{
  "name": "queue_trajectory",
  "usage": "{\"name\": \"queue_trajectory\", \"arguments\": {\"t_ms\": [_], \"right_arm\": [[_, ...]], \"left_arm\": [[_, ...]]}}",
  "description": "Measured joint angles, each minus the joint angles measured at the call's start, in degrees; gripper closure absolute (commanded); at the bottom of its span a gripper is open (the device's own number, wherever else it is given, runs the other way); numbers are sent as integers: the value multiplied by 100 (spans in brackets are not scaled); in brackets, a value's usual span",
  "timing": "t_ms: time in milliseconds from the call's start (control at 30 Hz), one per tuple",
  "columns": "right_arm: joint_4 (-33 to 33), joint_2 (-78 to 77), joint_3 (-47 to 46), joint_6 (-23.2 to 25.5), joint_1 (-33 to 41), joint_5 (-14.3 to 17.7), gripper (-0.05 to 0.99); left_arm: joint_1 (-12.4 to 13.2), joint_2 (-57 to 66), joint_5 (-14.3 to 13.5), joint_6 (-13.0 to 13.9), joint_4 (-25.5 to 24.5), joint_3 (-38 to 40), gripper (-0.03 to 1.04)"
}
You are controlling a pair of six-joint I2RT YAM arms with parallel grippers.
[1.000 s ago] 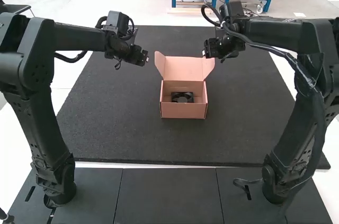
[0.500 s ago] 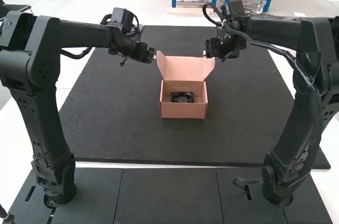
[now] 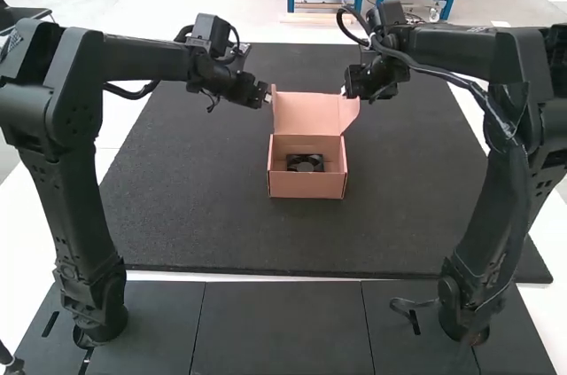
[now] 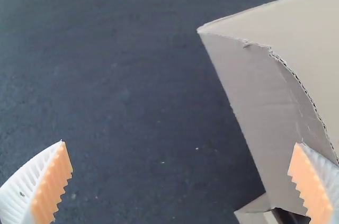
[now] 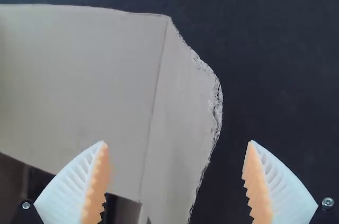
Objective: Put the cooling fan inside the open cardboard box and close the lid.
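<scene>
Cooling fan (image 3: 306,162) sits inside the open cardboard box (image 3: 306,182), lid (image 3: 310,113) upright, with left claw (image 3: 262,96) released and right claw (image 3: 351,88) closing, straddling its top corners, probably to fold it shut.

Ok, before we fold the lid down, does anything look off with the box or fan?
Nothing serious. The cooling fan lies inside the cardboard box, which sits square on the mat. The lid stands upright; its side flap has a ragged edge, seemingly a rough cut. Left gripper, open, and right gripper, closing, flank its top corners.
</scene>
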Motion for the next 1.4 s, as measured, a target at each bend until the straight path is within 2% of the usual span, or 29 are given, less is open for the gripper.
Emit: {"name": "queue_trajectory", "arguments": {"t_ms": [100,233,667,1067,1133,1400], "right_arm": [[0,0,0,24,0,0,54],[0,0,0,52,0,-20,60],[0,0,0,70,0,-42,72],[-2,0,0,68,0,-52,77],[-9,0,0,68,0,-59,82],[-59,0,17,68,-11,-133,89]], "left_arm": [[-26,0,31,-2,2,0,4],[-35,0,48,-2,-4,0,4],[-35,0,52,-2,-92,0,4],[-35,0,52,-2,-125,0,4],[-35,0,52,-2,-138,0,4],[-35,0,52,-2,-229,0,4]]}}
